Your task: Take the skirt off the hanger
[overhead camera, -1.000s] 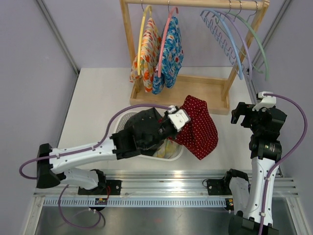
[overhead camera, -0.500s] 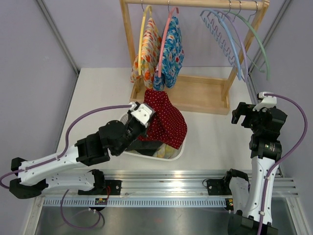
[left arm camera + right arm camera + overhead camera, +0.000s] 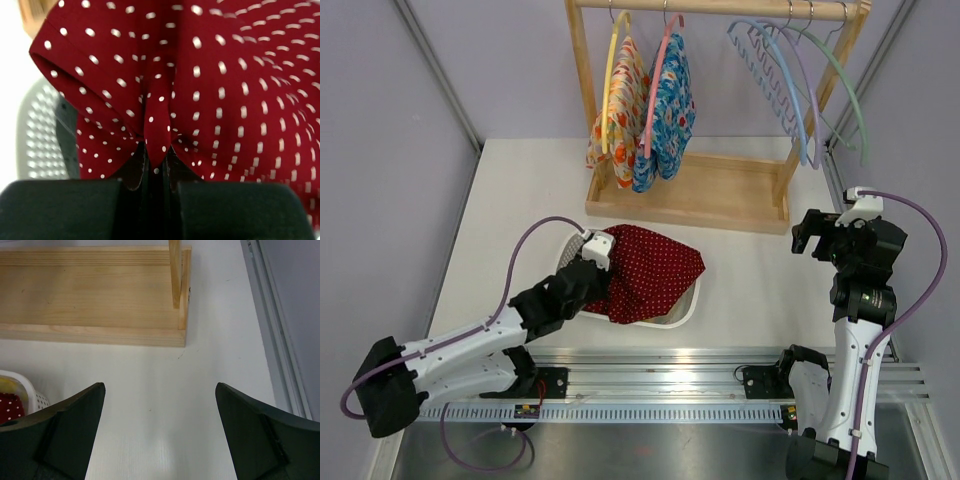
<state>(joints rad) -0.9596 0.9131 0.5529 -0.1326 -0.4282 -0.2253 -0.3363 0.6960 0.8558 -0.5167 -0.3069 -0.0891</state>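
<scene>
A red skirt with white dots [image 3: 655, 275] lies draped over the white perforated basket [image 3: 692, 301] in front of the rack. My left gripper [image 3: 596, 250] is shut on a fold of its edge at the basket's left side; in the left wrist view the red skirt [image 3: 215, 80] fills the frame and the pinched fold sits between my closed left gripper [image 3: 156, 159]. My right gripper [image 3: 817, 232] is open and empty, held above the bare table at the right; in the right wrist view my right gripper [image 3: 160, 390] shows wide apart.
A wooden clothes rack [image 3: 720, 190] stands at the back with two patterned skirts on a yellow hanger [image 3: 611, 80] and a pink hanger [image 3: 658, 75]. Several empty hangers [image 3: 800, 80] hang at its right. The rack's base [image 3: 95, 300] and the basket's rim [image 3: 22, 385] show in the right wrist view.
My left arm has pulled back and down to the left, lowering the red skirt from the air onto the basket. The right arm has not moved.
</scene>
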